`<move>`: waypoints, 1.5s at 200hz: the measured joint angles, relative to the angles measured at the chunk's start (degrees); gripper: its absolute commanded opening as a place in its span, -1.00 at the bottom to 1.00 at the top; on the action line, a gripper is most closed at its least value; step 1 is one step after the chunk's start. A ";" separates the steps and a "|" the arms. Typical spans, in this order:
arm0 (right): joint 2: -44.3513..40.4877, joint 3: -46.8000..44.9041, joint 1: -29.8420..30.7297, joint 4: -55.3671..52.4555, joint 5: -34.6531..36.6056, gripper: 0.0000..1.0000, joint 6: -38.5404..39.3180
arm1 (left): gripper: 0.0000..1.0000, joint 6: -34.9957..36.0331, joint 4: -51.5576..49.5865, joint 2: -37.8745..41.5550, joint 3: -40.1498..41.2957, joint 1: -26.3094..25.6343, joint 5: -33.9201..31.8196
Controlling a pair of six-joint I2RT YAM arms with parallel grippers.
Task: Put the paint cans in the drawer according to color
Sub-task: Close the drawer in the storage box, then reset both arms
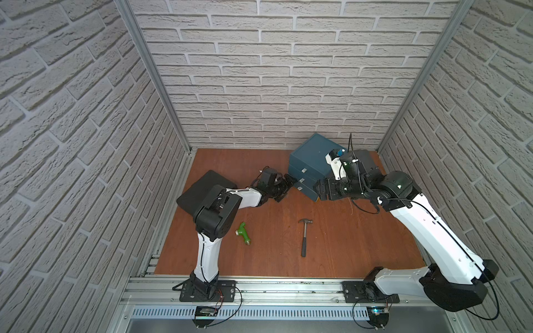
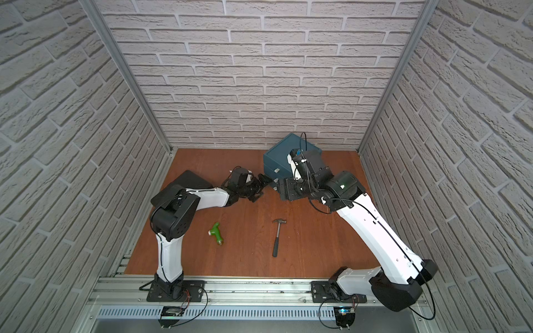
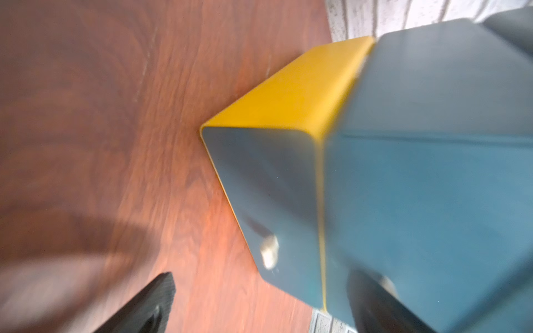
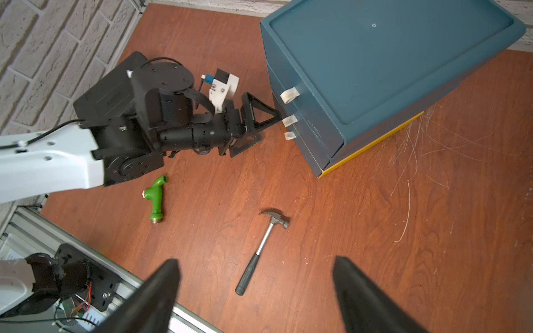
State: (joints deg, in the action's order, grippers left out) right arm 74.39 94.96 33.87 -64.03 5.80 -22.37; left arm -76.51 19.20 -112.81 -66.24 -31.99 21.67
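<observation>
No paint cans show in any view: none on the bench (image 4: 375,230), none in either gripper. The only loose things on it are a hammer (image 4: 261,250) and a green pipe fitting (image 4: 155,199), plus a flat black pad (image 1: 207,184) partly under the left arm.

The blue drawer chest (image 4: 389,66) stands at the far right of the bench, near the back wall. Its three drawers are shut, each with a white pull tab (image 4: 289,95). The lower ones sit flush with the case, and the bottom drawer (image 3: 268,187) shows a strip of its yellow side (image 3: 291,95). The inside of every drawer is hidden.

The left gripper (image 4: 269,127) is at the drawer fronts, just beside the middle tab, with its fingers apart and nothing between them. Whether it touches the tab I cannot tell. The right gripper (image 4: 256,261) hangs above the bench beside the chest, fingers wide apart and empty.

With no cans left outside, the sorting is probably finished and they are likely in the drawers, though the pictures cannot confirm that or the colour grouping. What seems left is drawing the arms back.
</observation>
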 measured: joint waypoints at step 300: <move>-9.77 -71.69 -27.08 78.60 24.72 1.00 16.02 | 0.97 69.53 -12.48 47.45 38.84 30.73 -47.25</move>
State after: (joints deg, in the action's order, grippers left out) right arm 64.62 23.27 6.79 14.57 30.52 -6.35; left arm -6.98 6.72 -65.36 -27.40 -1.26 -25.58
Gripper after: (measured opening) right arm 0.999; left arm 0.983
